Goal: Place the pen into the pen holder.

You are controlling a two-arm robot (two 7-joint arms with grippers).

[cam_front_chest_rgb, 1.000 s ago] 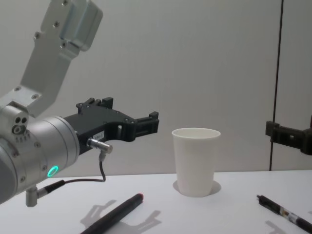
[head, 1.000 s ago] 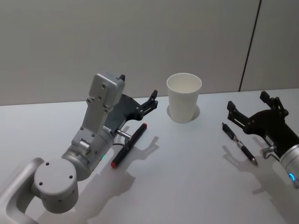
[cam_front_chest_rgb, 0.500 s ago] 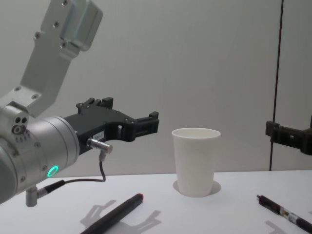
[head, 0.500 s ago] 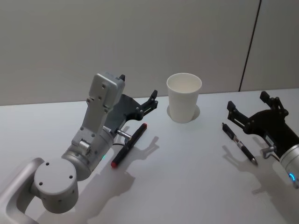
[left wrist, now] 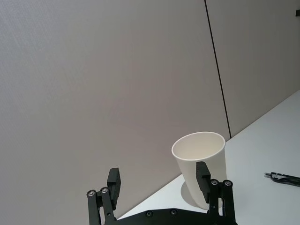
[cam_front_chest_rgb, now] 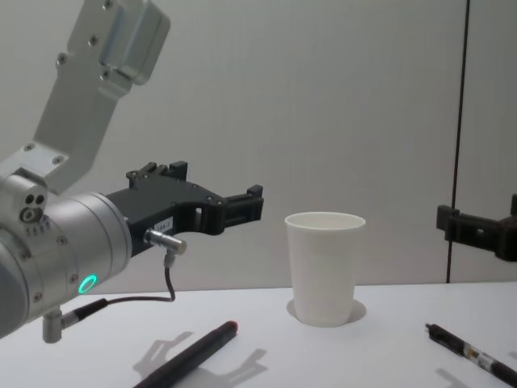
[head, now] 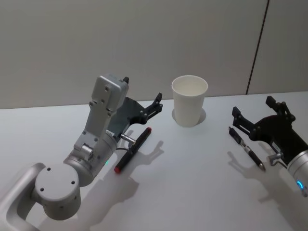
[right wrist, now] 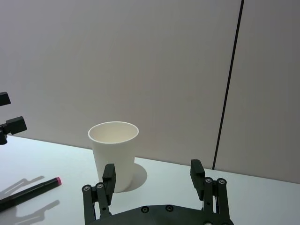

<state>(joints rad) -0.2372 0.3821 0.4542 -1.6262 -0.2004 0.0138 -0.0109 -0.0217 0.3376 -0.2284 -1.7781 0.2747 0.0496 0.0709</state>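
The pen holder (head: 189, 102), a white paper cup, stands upright at the back of the white table. A black pen with a red tip (head: 133, 149) lies left of it, under my left gripper (head: 142, 91), which hovers open and empty above the table. A second black pen (head: 246, 148) lies to the cup's right, beneath my right gripper (head: 253, 107), also open and empty. In the chest view the cup (cam_front_chest_rgb: 325, 267) stands between the left gripper (cam_front_chest_rgb: 218, 194) and the right gripper (cam_front_chest_rgb: 472, 226). Both wrist views face the cup (left wrist: 199, 164) (right wrist: 114, 152).
A grey wall with a dark vertical seam (head: 257, 45) runs behind the table (head: 192, 192). The left arm's grey links (head: 103, 110) rise above the table's left side. A thin cable (cam_front_chest_rgb: 166, 283) hangs from the left wrist.
My right gripper has shifted slightly left toward the right-hand pen. The left arm, both pens and the cup have not moved.
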